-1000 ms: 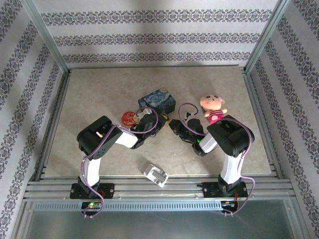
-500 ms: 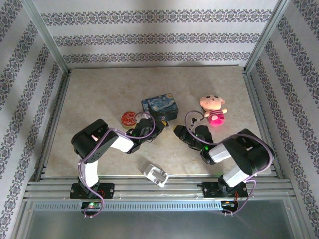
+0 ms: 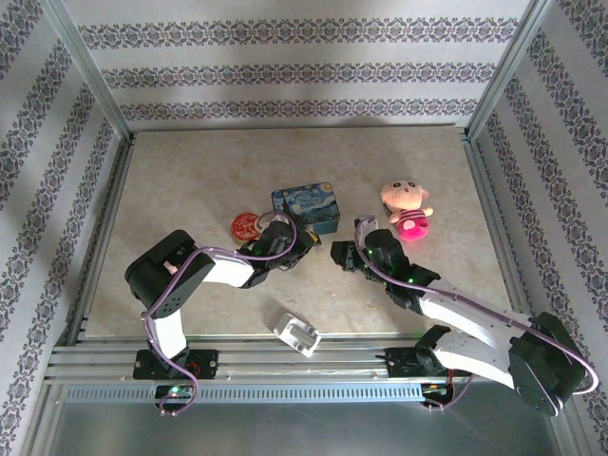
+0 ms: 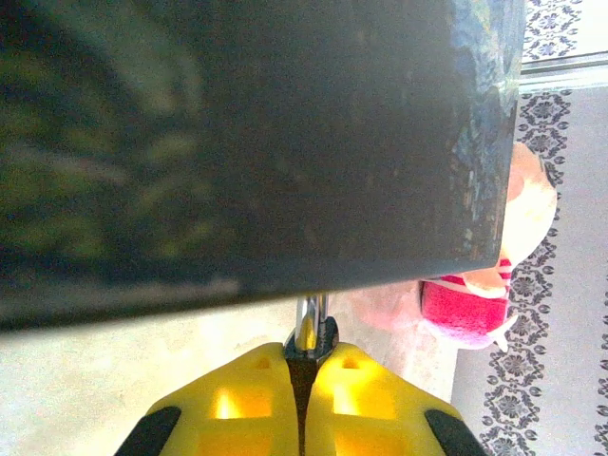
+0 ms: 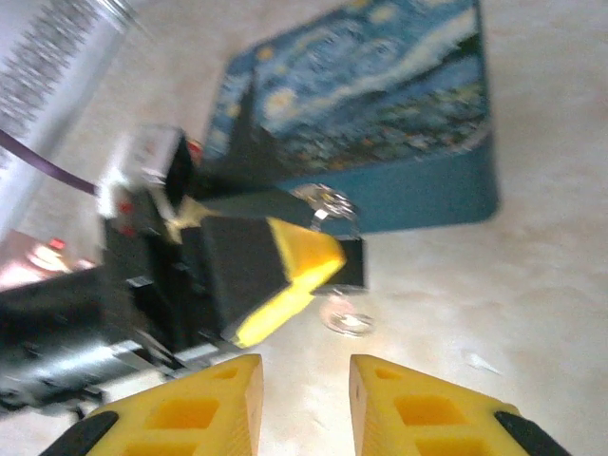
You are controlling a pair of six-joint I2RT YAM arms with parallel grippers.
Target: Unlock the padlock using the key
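The left gripper (image 3: 302, 245) is clamping the padlock (image 4: 312, 328) between its closed yellow fingers (image 4: 256, 399), and the silvery metal is poking out just past the fingertips. In the right wrist view the padlock is showing as a small dark block with a silvery loop above it, held at the tip of the left gripper and sitting just in front of the near wall of the tin (image 5: 380, 114). A small shiny bit (image 5: 344, 321) is showing just below the padlock at 6 o'clock, too blurred to identify. The right gripper (image 5: 306, 375) is standing open with nothing between its fingers, pointing at the padlock and staying apart from it. From above, the right gripper is lying at 3 o'clock of the left gripper, with a gap of bare surface (image 3: 190, 190) between them. The tin is sitting at 12 o'clock of the left gripper, just beside it. The red disc (image 3: 245, 225) is lying at 9 o'clock of the tin, and the doll (image 3: 407, 209) is lying at 3 o'clock of it, well apart. The white plug (image 3: 297, 332) is resting at 6 o'clock, near the front edge of the surface between the two arm bases.
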